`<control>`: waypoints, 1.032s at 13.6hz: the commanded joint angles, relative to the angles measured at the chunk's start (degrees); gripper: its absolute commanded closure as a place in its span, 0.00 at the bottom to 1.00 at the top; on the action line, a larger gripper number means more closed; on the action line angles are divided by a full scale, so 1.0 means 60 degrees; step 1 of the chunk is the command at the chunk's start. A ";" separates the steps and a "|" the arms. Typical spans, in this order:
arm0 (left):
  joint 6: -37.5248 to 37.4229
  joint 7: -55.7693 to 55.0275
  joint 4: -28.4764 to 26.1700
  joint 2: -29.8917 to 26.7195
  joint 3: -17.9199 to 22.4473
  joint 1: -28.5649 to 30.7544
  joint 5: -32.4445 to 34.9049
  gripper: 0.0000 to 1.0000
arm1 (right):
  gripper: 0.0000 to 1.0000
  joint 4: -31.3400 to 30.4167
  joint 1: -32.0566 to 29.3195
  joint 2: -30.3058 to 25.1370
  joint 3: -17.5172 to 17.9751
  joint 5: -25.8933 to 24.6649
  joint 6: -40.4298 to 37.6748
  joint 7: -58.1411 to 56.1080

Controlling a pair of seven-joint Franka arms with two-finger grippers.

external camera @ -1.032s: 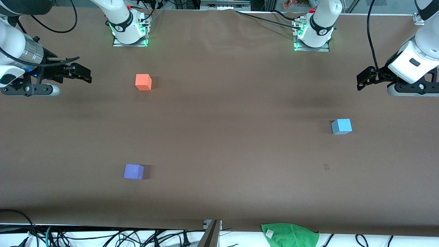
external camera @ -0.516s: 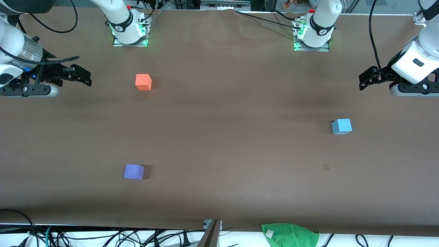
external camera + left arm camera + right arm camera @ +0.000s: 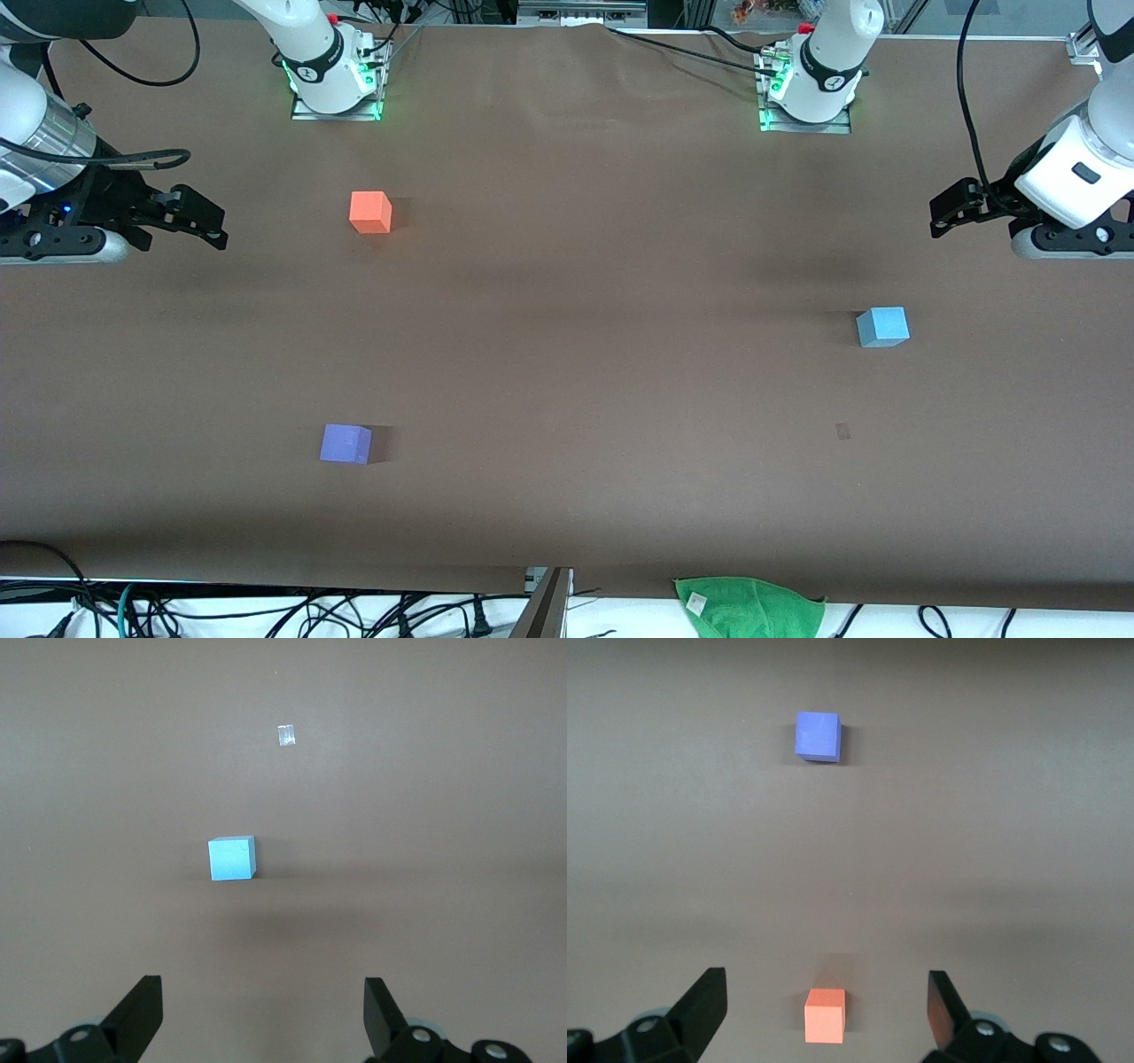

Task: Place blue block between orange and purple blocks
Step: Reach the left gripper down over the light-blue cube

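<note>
Cloth (image 3: pixel 749 605), green and crumpled, is lying at the table's (image 3: pixel 567 372) edge closest to the front camera, clear of everything that matters. Next up the table, the purple block (image 3: pixel 345 444) is sitting toward the right arm's end, and the orange block (image 3: pixel 370 212) is sitting farther from the camera in nearly the same line, so the open stretch of table between them is the spot to fill. The blue block (image 3: pixel 882 326) is resting alone toward the left arm's end, well apart from that pair and at a depth between them. The left gripper (image 3: pixel 944 213) is hanging in the air over the table edge at its own end, jaws spread wide and holding nothing; in the left wrist view the blue block (image 3: pixel 231 858) is showing straight ahead of the gripper (image 3: pixel 261 1014), framed between the two fingers. The right gripper (image 3: pixel 202 217) is waiting over its own end near the orange block, likewise wide open and empty. By my reading, the left arm is the nearer one by far, and the cube has no long axis to fuss over.
</note>
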 commanded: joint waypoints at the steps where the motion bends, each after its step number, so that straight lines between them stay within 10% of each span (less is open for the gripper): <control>1: -0.0290 -0.0003 0.0441 0.0565 -0.0023 0.0035 -0.0194 0.00 | 0.00 0.0187 -0.0027 0.0084 0.0015 0.0044 -0.0016 -0.0069; 10: 0.1876 0.0288 0.0164 0.3686 -0.0008 0.0927 -0.0032 0.00 | 0.00 0.0187 -0.0085 0.0084 0.0015 0.0044 -0.0001 -0.0083; 14: 0.3792 0.0333 -0.1691 0.3864 -0.0023 0.1352 -0.0018 0.00 | 0.00 0.0187 -0.0100 0.0084 -0.0014 0.0044 -0.0016 -0.0083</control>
